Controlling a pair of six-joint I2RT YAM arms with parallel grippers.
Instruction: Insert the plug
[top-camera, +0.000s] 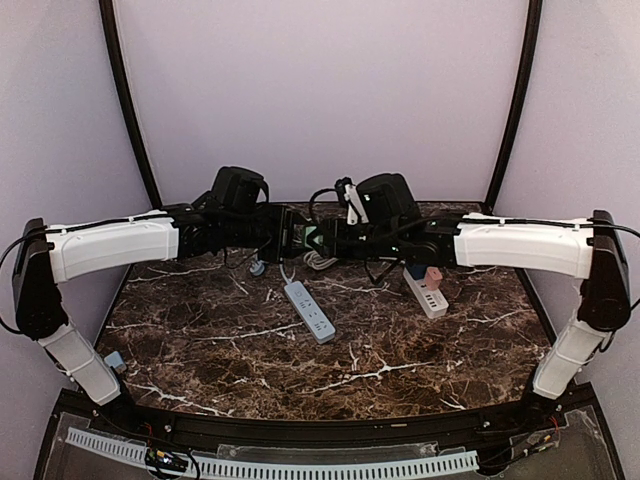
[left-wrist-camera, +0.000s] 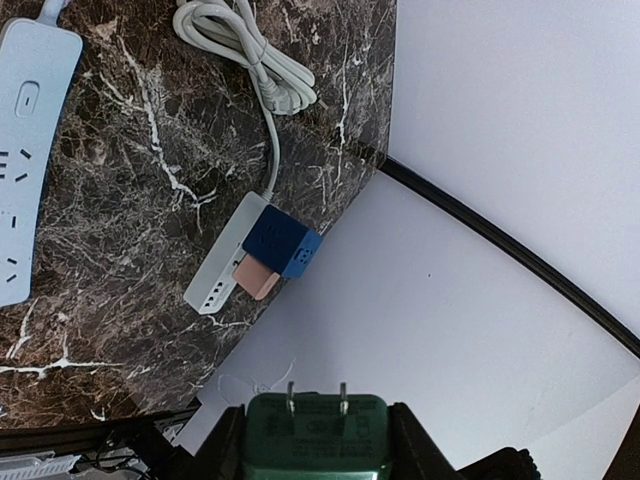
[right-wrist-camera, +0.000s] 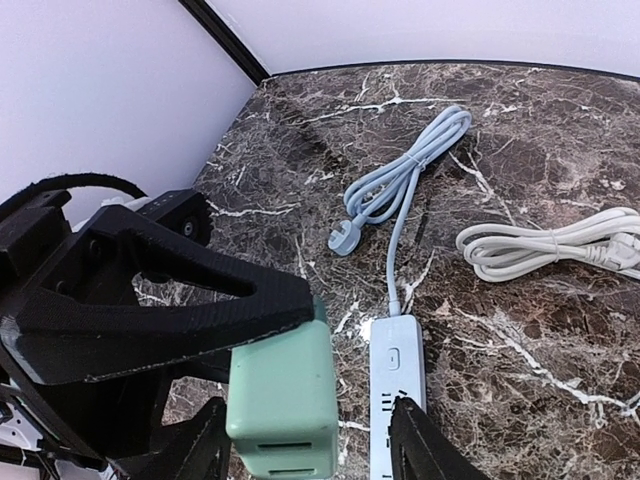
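A green two-prong plug (left-wrist-camera: 317, 432) is held above the table between the two arms, where it shows as a green patch (top-camera: 312, 238). My left gripper (left-wrist-camera: 317, 440) is shut on it, prongs pointing back towards the wrist camera. My right gripper (right-wrist-camera: 305, 445) is open, and the plug's body (right-wrist-camera: 283, 400) sits between its fingers, close to the left one with a gap on the right. A light-blue power strip (top-camera: 309, 310) lies on the table below and shows in the right wrist view (right-wrist-camera: 397, 400). The left gripper (top-camera: 296, 238) and right gripper (top-camera: 328, 238) face each other.
A white power strip (top-camera: 427, 290) at the right holds a blue adapter (left-wrist-camera: 283, 243) and a pink adapter (left-wrist-camera: 256, 277). A coiled white cable (right-wrist-camera: 550, 245) and a coiled light-blue cable (right-wrist-camera: 400, 175) lie towards the back of the marble table (top-camera: 230, 370). Walls enclose the back and sides.
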